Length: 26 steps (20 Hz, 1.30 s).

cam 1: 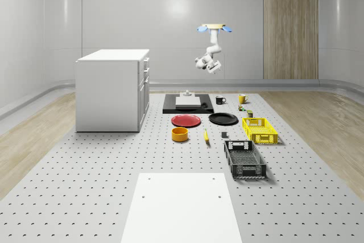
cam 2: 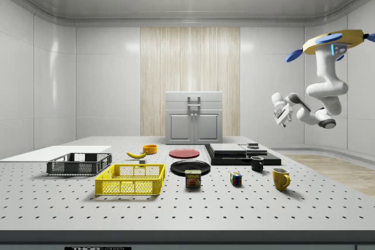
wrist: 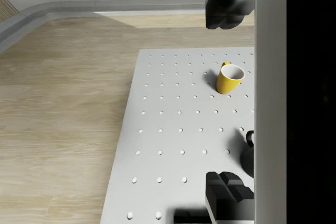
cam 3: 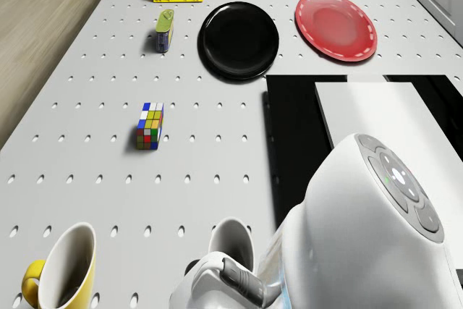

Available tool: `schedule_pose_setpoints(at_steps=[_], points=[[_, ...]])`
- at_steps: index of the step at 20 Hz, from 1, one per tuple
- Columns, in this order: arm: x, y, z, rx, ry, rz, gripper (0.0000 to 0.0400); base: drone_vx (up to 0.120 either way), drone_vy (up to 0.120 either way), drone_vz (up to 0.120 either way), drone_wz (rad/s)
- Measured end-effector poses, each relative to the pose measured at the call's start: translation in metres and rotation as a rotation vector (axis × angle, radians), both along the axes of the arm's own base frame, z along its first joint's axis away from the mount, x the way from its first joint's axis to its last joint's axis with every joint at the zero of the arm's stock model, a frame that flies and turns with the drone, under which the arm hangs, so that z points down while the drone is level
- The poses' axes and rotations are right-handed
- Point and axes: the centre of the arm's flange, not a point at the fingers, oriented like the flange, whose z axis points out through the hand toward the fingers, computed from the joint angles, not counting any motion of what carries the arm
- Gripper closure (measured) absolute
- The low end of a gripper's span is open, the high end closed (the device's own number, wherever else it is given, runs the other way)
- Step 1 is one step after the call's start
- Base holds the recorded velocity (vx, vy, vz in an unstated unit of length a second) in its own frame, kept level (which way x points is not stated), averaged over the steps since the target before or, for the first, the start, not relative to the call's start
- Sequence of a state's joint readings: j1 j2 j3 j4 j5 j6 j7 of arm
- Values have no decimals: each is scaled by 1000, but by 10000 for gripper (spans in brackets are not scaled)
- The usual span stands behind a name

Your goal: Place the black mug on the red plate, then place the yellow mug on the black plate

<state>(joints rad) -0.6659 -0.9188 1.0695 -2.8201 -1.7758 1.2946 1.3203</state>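
Drone hovers high beyond the table's far edge, gripper spread apart, holding nothing. Glossy black mug and yellow ceramic mug stand upright, mouths up, behind the flat black plate; round red plate lies bare.

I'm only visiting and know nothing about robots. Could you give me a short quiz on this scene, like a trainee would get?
1. True or false: the black mug already stands on the red plate.
2. Which lies nearer the yellow crate: A, the black plate, or B, the orange bowl?
3. Where is the drone, and where is its gripper?

Key:
1. False: it stands on the table, beside the black slab.
2. A.
3. It hovers above the table's far end, near the mugs; the gripper hangs in the air, well above them.
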Motion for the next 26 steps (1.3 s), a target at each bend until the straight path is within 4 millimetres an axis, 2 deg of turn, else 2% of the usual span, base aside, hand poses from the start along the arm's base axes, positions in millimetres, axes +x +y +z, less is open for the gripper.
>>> schedule_pose_setpoints(at_steps=[4, 9, 16, 21, 26], points=[[0, -22, -9, -241, 4, -7, 0, 120, 0, -120, 0], [0, -35, -11, -379, 7, -11, 0, 120, 0, -120, 0], [0, -42, -12, -447, 10, -12, 0, 120, 0, -120, 0], [0, -44, -12, -463, 10, -13, 0, 120, -96, -120, 0], [0, -44, -12, -469, 11, -13, 0, 120, 0, -120, 0]])
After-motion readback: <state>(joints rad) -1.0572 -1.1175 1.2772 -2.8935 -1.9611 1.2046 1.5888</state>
